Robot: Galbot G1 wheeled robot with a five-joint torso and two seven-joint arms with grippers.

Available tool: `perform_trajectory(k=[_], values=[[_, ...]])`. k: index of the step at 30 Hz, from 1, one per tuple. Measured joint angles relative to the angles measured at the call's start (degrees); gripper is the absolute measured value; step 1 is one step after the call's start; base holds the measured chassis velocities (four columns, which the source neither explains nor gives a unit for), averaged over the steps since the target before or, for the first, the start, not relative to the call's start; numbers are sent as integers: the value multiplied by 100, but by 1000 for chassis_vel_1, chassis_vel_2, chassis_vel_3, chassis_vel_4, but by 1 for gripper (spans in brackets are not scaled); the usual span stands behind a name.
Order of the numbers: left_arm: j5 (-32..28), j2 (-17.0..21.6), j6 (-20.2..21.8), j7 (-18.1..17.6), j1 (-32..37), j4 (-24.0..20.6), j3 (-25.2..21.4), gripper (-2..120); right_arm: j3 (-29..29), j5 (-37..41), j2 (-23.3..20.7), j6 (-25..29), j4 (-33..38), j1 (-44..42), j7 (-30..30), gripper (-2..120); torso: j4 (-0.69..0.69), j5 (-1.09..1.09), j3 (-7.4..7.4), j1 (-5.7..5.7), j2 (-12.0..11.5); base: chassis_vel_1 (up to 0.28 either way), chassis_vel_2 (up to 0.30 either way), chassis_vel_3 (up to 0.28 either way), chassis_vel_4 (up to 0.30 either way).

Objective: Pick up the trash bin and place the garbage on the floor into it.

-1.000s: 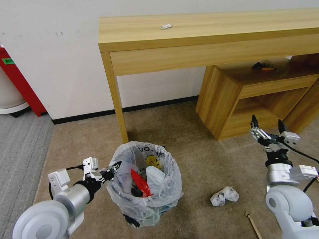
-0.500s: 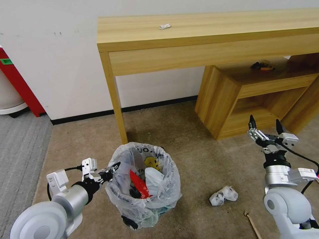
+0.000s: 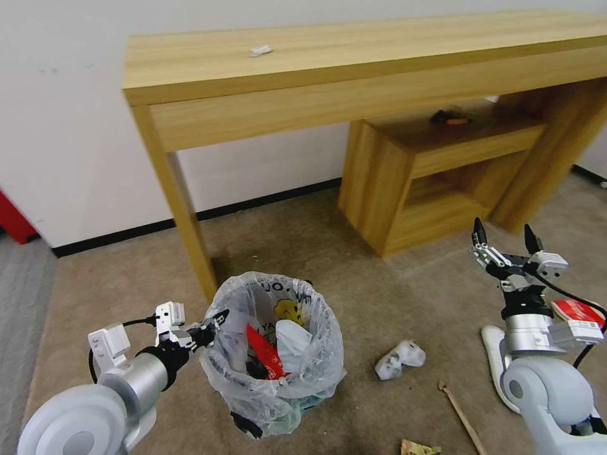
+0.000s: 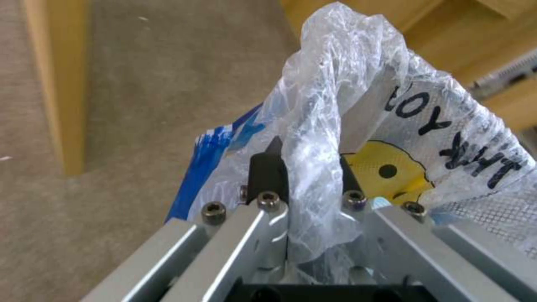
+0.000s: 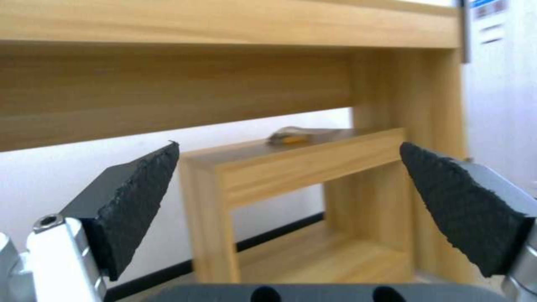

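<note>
- A small round trash bin (image 3: 275, 354), lined with a crinkly clear-white plastic bag printed with a yellow cartoon face and black letters, sits on beige carpet floor (image 3: 379, 297), just in front of the left leg of a long wooden desk (image 3: 354, 69).
- The left gripper (image 3: 215, 319) is at the bin's left rim. In the left wrist view its black fingers (image 4: 267, 172) are pressed together on a fold of the bag (image 4: 324, 138), with plastic bunched between them.
- Inside the bin lie a red wrapper (image 3: 264, 351) and white crumpled paper (image 3: 292, 341).
- The right gripper (image 3: 504, 239) is raised above the carpet near the right edge of the head view, in front of a low wooden shelf unit (image 3: 436, 183) under the desk. Its two black toothed pads (image 5: 140, 201) stand wide apart with nothing between them.
- Garbage on the carpet to the right of the bin: a crumpled white wad (image 3: 398, 359), a wooden stick (image 3: 461, 417) in front of it, a flat white slipper (image 3: 492, 354) beside the right arm, and a small brownish scrap (image 3: 418, 448) at the bottom edge of the head view.
- A red-and-white packet (image 3: 576, 311) shows just behind the right arm.
- A small white object (image 3: 260, 50) rests on the desk top, and a small dark object (image 3: 447, 117) on the shelf unit's top.
</note>
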Motion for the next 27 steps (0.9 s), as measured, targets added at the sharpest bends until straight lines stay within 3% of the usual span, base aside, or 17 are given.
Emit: perform_trajectory(k=[14,27], values=[[27,33,-18,25,-12,23,-9,2,-13,-3,2,1,2,3,-10,100,-2,0,0,0,0,-87,-81,-75,-85],[22,18,-83,15,-13,138,-152,2,-233,-122,-67,-221,2,-10,-181,100,0,0,0,0,0,0,0,0,0]])
